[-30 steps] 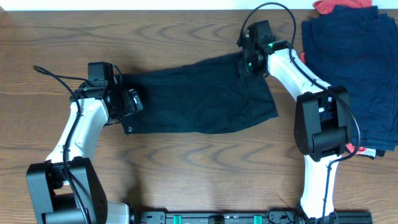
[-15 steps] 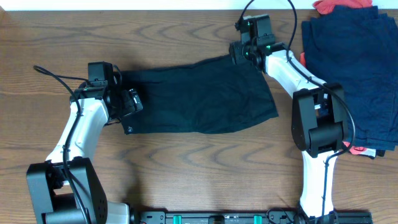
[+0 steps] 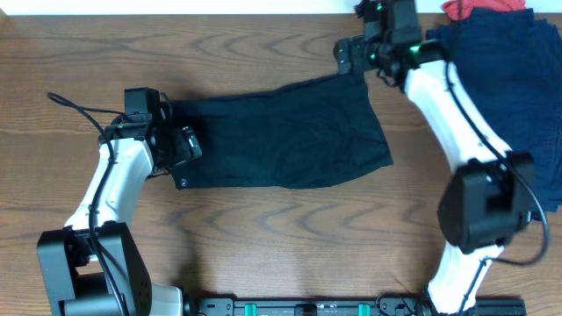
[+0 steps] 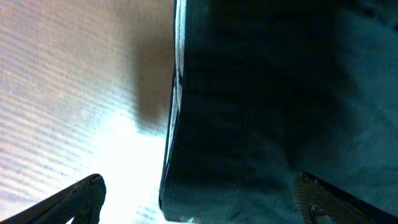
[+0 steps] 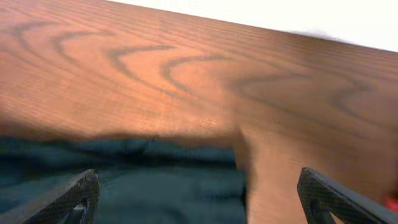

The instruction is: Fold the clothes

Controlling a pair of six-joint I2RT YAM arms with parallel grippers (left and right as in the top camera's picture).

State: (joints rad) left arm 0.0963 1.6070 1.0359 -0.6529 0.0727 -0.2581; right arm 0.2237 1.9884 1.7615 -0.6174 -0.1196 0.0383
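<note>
Shorts (image 3: 281,132) released — right pincer (image 3: 346,58) withdrawn.

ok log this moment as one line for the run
black shorts: flat on table | left jaws: open, at waistband end | right jaws: open, over far leg-end corner

White arm links (image 3: 110,180), black joint housings (image 3: 479,206), looping black cables (image 3: 75,105), green lights near right wrist (image 3: 379,9)

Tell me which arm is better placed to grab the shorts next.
Left, probably. The left gripper hangs open over the waistband edge of the black shorts; the right gripper is open too, but just off their far corner.
</note>
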